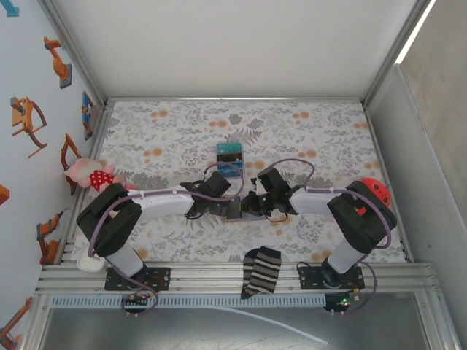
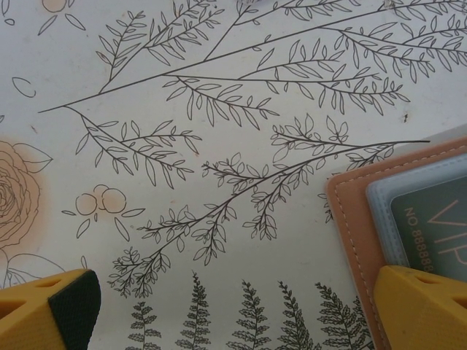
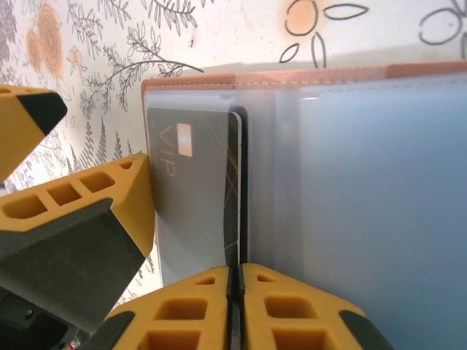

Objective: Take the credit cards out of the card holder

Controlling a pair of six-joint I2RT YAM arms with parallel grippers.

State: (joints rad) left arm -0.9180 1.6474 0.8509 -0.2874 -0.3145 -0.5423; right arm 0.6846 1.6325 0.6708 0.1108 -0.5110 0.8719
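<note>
One card holder [image 3: 365,182] lies open on the surface [image 2: 219,73], one credit card [image 3: 193,189] showing. The right pincer [image 3: 235,306] pinches that card's edge; the left pincer [image 2: 233,313] is spread wide.

The left pincer [image 2: 233,313] and right pincer [image 3: 235,286] flank the card holder [image 2: 350,211]. A boxy object [image 1: 230,157] blocks just behind it, and the tabletop [image 1: 306,131] farther back lies open.

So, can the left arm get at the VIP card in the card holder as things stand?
Probably yes: the open left claw straddles the card holder's corner, one finger beside the VIP card. The right claw, shut on the card's edge, may crowd it.
</note>
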